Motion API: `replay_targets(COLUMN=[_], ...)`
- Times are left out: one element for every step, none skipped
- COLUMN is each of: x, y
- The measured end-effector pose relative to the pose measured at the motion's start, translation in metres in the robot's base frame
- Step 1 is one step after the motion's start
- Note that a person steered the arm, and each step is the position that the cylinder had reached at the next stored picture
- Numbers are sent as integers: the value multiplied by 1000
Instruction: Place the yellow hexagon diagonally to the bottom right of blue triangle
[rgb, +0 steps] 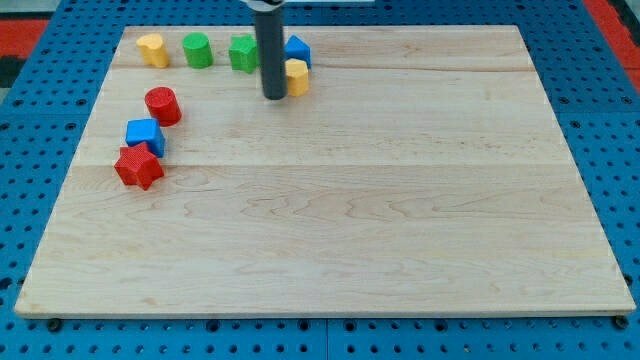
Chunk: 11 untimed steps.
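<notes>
The yellow hexagon (297, 77) lies near the view's top, just below the blue triangle (297, 49), and the two touch or nearly touch. My dark rod comes down from the top edge and partly hides both blocks on their left. My tip (273, 97) rests on the board right beside the yellow hexagon's left side, slightly lower than it.
A green block (243, 53) sits left of the rod, partly hidden by it. Further left are a green cylinder (197, 49) and a yellow heart-like block (153, 49). At the view's left are a red cylinder (162, 105), a blue cube (145, 135) and a red star (138, 166).
</notes>
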<state>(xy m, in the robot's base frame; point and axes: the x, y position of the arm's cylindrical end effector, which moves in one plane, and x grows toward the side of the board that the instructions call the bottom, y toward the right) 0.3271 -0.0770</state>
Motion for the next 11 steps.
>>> replay_targets(x=[-9,-31,-30,-30,-30,-30,-30,-26,-14,3,7], y=[-30,-30,2,37,56,63,64,61,40,47,53])
